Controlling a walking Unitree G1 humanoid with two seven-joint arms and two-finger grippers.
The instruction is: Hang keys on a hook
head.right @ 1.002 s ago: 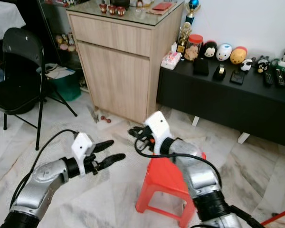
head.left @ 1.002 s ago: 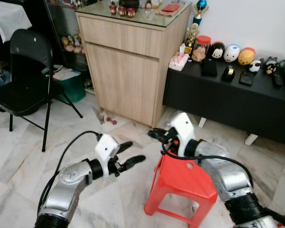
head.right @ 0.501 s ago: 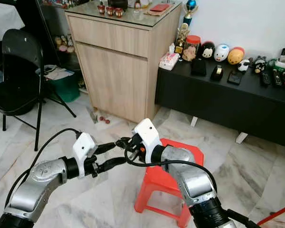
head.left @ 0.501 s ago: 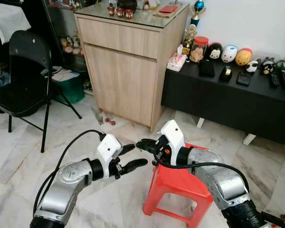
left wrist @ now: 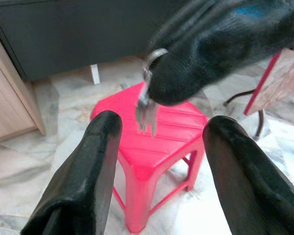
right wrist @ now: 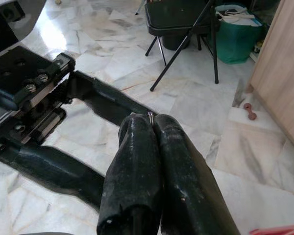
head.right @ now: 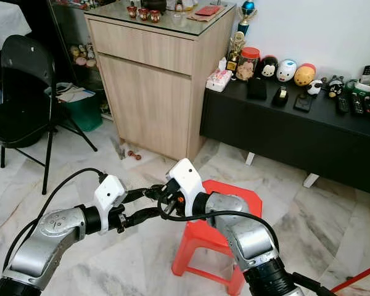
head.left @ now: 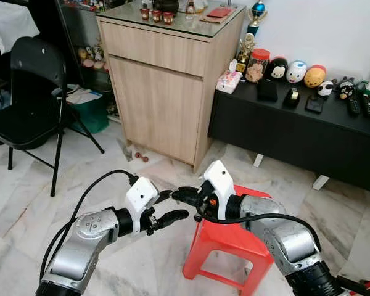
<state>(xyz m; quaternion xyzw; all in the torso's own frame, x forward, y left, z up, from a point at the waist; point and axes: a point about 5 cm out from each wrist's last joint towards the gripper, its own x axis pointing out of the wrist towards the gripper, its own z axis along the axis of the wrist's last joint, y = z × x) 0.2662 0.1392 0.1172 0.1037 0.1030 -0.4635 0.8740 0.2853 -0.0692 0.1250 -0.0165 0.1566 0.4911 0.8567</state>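
R gripper (head.left: 180, 196) pinches 1 keys (left wrist: 146, 111); L gripper (head.left: 170, 207) spread.

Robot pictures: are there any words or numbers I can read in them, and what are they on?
None can be read.
Tissue pack on the black TV bench: its print is too small and blurred.
Jar beside it: no label text can be made out.
Remotes: buttons too small to read.
Keys held by the right gripper: no markings visible.
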